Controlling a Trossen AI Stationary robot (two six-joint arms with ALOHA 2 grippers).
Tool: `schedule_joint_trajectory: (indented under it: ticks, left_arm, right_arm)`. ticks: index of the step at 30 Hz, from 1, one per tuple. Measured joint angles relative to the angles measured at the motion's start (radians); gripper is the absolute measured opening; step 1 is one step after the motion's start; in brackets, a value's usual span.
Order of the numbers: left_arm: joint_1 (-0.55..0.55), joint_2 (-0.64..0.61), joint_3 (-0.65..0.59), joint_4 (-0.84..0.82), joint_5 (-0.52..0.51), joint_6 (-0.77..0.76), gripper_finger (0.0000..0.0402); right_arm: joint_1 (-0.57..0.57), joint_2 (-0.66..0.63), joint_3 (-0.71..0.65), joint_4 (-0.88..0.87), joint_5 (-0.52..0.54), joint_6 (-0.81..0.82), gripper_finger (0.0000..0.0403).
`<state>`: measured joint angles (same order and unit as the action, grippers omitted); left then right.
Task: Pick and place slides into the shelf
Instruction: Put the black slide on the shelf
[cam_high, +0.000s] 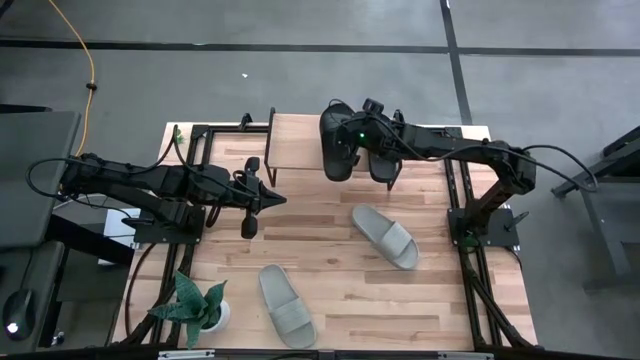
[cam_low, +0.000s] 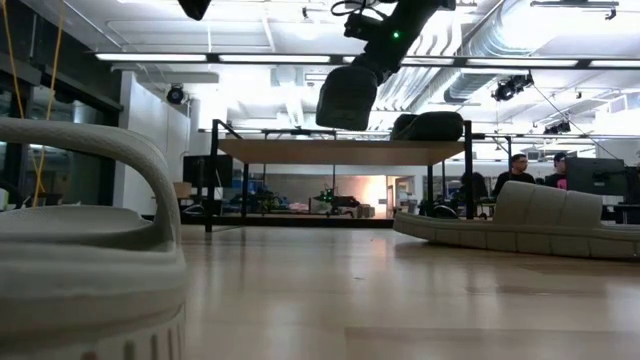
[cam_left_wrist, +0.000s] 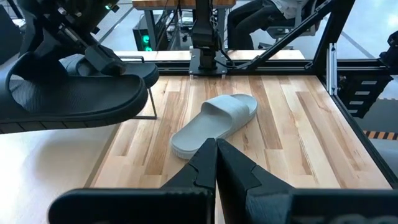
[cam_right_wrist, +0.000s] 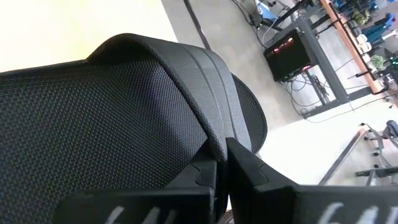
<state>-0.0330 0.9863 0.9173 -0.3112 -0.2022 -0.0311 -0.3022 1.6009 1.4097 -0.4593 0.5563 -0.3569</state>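
My right gripper (cam_high: 352, 135) is shut on a black slide (cam_high: 335, 150) and holds it in the air above the shelf (cam_high: 300, 140), a low rack with a light plank top at the table's far side. The second black slide (cam_high: 385, 160) lies sole down on the shelf top beside it. Two light grey slides lie on the table, one at the middle right (cam_high: 385, 235) and one near the front edge (cam_high: 287, 305). My left gripper (cam_high: 272, 200) is shut and empty, left of the table's middle, by the shelf's near left corner. My right gripper pinches the black slide's wide strap at its edge (cam_right_wrist: 211, 140) between its two fingers; the textured footbed (cam_right_wrist: 87, 118) lies beside them. In the low view the slide (cam_low: 345, 95) hangs tilted below the gripper, clear of the shelf top (cam_low: 300, 150).
A small potted plant (cam_high: 195, 305) stands at the table's near left corner. Black frame rails (cam_high: 455, 200) run along the table's left and right edges. People sit in the room beyond the table (cam_low: 515, 170).
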Motion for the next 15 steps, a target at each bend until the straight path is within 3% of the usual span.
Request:
schedule_joint_trajectory:
  ticks: [15]
  left_arm:
    - [0.0, 0.0, 0.0, -0.008, 0.0, 0.0, 0.0001]
  right_arm:
    - [-0.07, 0.0, 0.0, -0.035, -0.067, 0.008, 0.0]
